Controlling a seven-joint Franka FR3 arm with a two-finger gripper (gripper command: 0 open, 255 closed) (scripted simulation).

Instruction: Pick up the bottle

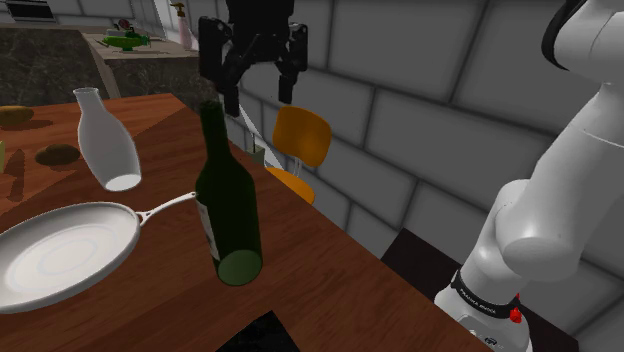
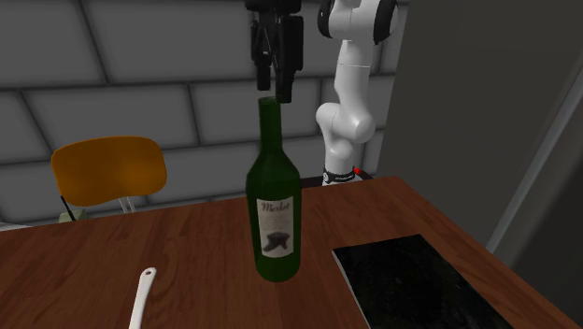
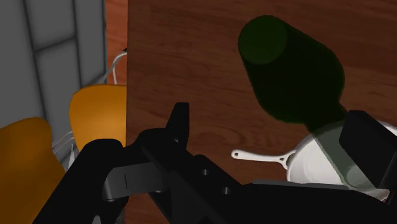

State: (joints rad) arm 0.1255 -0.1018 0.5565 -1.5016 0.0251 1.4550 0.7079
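A dark green wine bottle (image 1: 228, 200) with a pale label stands upright on the brown wooden table (image 1: 300, 260). In the second exterior view the bottle (image 2: 276, 187) is near the table's middle. My black gripper (image 1: 257, 98) hangs just above the bottle's mouth, open, with its fingers apart and touching nothing. Seen from the second exterior view, the gripper (image 2: 274, 87) sits right over the neck. In the wrist view the bottle (image 3: 292, 76) shows from above, just ahead of the gripper (image 3: 270, 118) and between the spread fingers.
A white frying pan (image 1: 60, 250) and a white carafe (image 1: 105, 140) lie on the shoulder view's left of the bottle. An orange chair (image 2: 107, 173) stands past the table edge by the grey block wall. A black panel (image 2: 411, 285) is set into the table near the stand.
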